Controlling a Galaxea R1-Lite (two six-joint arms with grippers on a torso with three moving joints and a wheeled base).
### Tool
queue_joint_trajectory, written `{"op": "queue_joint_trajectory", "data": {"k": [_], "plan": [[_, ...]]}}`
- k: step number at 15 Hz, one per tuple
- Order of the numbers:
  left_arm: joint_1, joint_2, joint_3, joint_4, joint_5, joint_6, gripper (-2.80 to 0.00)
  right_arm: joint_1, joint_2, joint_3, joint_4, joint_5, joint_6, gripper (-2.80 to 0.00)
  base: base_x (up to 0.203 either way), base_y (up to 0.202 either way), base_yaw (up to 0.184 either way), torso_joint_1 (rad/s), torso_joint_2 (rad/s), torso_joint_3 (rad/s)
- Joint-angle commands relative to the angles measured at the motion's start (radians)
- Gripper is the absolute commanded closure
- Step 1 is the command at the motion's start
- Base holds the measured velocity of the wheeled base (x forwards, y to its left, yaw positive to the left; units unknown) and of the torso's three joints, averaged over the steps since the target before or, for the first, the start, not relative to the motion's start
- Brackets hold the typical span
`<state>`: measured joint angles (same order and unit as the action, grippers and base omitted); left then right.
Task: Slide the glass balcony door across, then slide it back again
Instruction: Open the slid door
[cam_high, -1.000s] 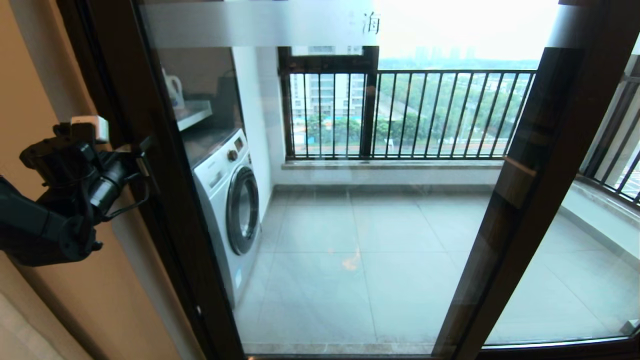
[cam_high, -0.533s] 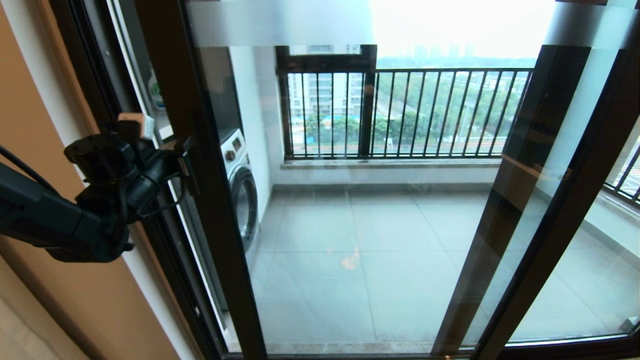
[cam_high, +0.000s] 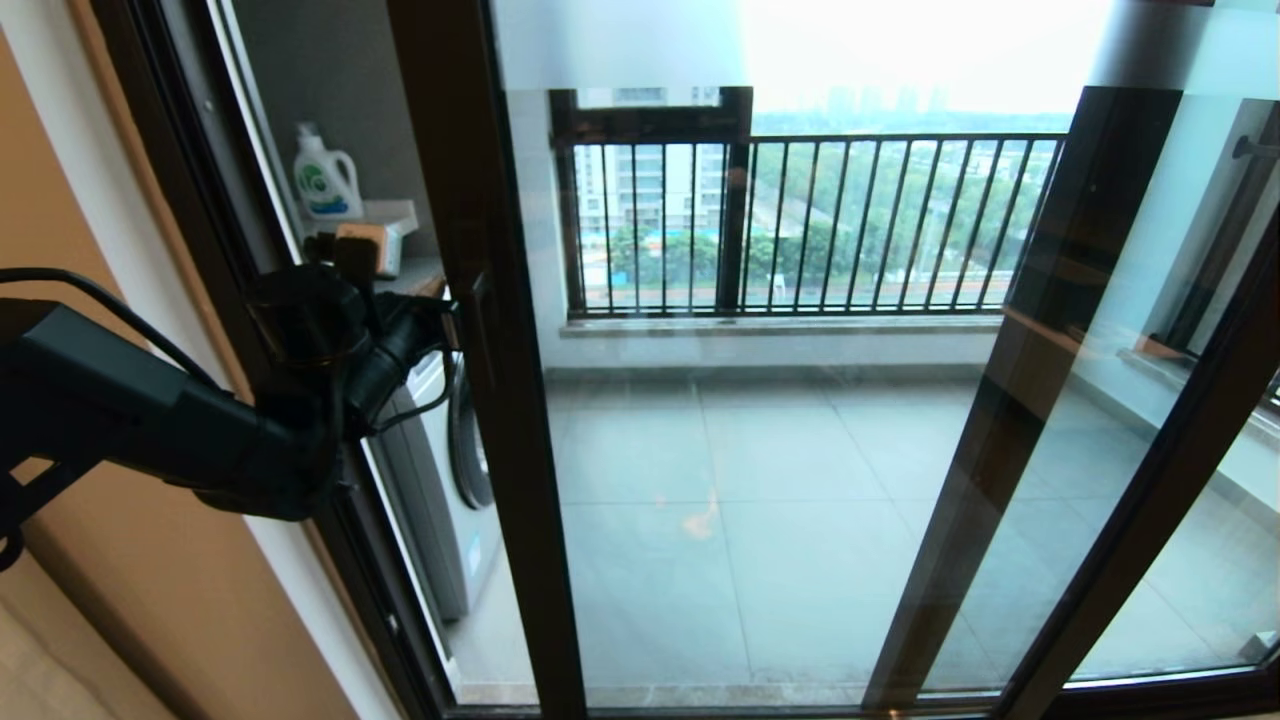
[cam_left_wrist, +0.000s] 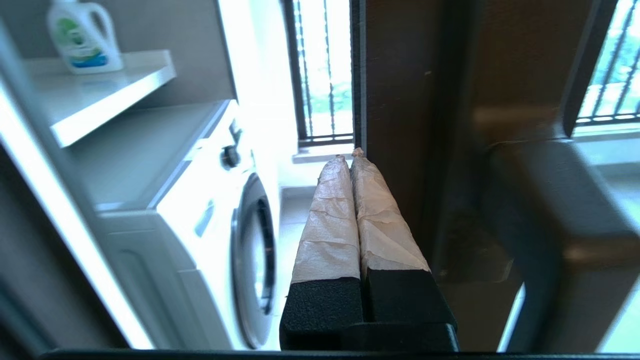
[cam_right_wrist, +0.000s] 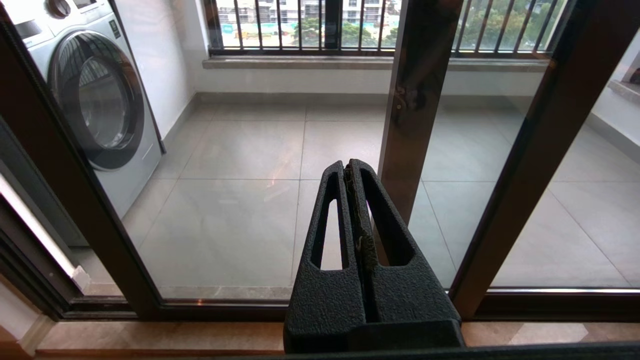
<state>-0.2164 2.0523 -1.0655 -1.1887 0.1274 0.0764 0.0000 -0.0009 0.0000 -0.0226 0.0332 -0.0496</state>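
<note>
The glass balcony door (cam_high: 760, 450) is a clear pane in a dark brown frame with a frosted strip along the top. It stands partly slid to the right. Its left stile (cam_high: 480, 380) carries the dark bar handle (cam_high: 478, 320). My left gripper (cam_high: 448, 325) is shut with nothing between its taped fingers (cam_left_wrist: 330, 215). It rests against the left side of that stile (cam_left_wrist: 400, 100), beside the handle (cam_left_wrist: 550, 225). My right gripper (cam_right_wrist: 350, 167) is shut and empty. It hangs low in front of the glass and is out of the head view.
An open gap lies left of the door, showing a white washing machine (cam_high: 435, 510), a shelf and a detergent bottle (cam_high: 325, 175). A second dark-framed panel (cam_high: 1030, 400) overlaps on the right. The railing (cam_high: 850, 220) is beyond, and a tan wall (cam_high: 120, 560) is at the left.
The door has slid to the right with my left gripper moving along against its stile. The gap at the left has widened, uncovering the bottle and shelf.
</note>
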Motion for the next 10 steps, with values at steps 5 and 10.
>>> {"op": "queue_joint_trajectory", "data": {"k": [5, 10], "plan": [[-0.088, 0.036, -0.057, 0.031, 0.018, 0.000, 0.00, 0.000, -0.001, 0.011, -0.001, 0.001, -0.001, 0.00, 0.000, 0.000, 0.000, 0.000, 0.00, 0.000], [-0.123, 0.085, -0.160, 0.092, 0.071, 0.002, 0.00, 0.000, -0.001, 0.009, 0.000, 0.001, -0.001, 0.00, 0.000, 0.000, 0.000, 0.000, 0.00, 0.000]]}}
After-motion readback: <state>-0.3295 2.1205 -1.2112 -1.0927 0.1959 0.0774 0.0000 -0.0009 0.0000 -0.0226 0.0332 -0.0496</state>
